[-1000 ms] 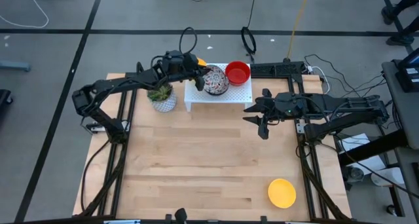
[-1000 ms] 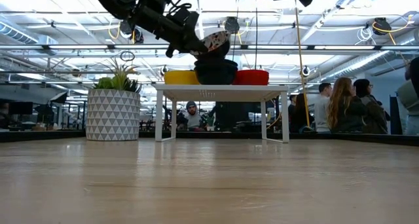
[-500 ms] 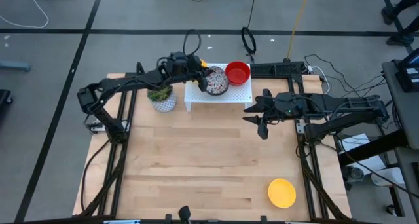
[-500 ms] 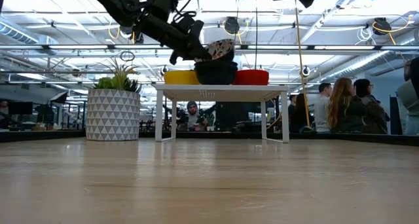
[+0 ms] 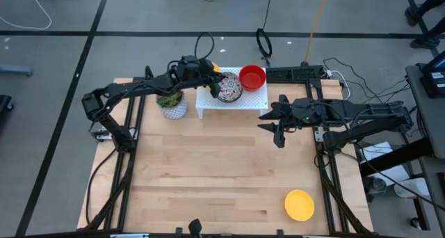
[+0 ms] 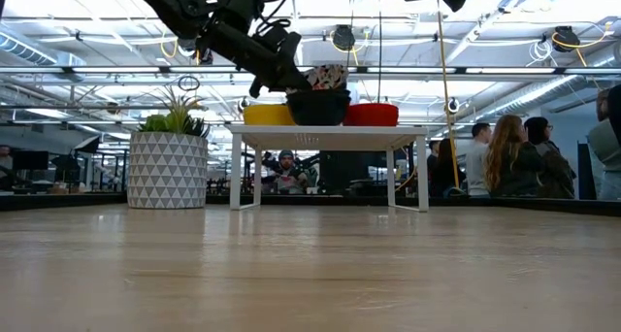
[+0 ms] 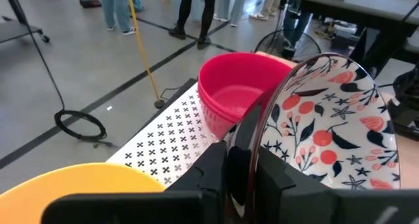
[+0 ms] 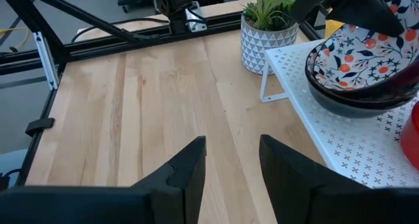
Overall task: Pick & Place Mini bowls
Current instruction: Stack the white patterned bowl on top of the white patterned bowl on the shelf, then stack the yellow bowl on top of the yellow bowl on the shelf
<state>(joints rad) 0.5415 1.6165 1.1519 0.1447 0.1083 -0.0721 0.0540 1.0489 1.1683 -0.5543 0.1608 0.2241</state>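
Note:
A patterned mini bowl (image 5: 230, 89), white inside with red and dark marks, sits tilted on a stack of dark-sided bowls (image 6: 318, 107) on the white perforated rack (image 5: 240, 103). My left gripper (image 5: 213, 81) is shut on its rim. A red mini bowl (image 5: 252, 77) and a yellow mini bowl (image 6: 267, 114) stand on the rack on either side. Another yellow mini bowl (image 5: 300, 204) lies on the table near the near right corner. My right gripper (image 5: 273, 124) hovers open to the right of the rack, above bare table. My left gripper pinches the patterned bowl's rim (image 7: 253, 133) on the bowl's left side, one finger (image 7: 276, 178) inside and one finger (image 7: 211, 173) outside. It comes from the table's left, slanting down. The bowl is tilted, held side up, its lower side (image 6: 335, 87) in the bowl beneath.
A green plant in a white patterned pot (image 5: 172, 104) stands just left of the rack, under my left arm. Wooden table (image 5: 208, 168) stretches in front of the rack. Black frame rails run along both table sides. People stand beyond the far edge (image 6: 505, 157).
My left gripper has come down and shifted a little toward the right with the patterned bowl, which was held higher above the stack and now sits down in the top of it, still tilted. In the last half second it barely moved.

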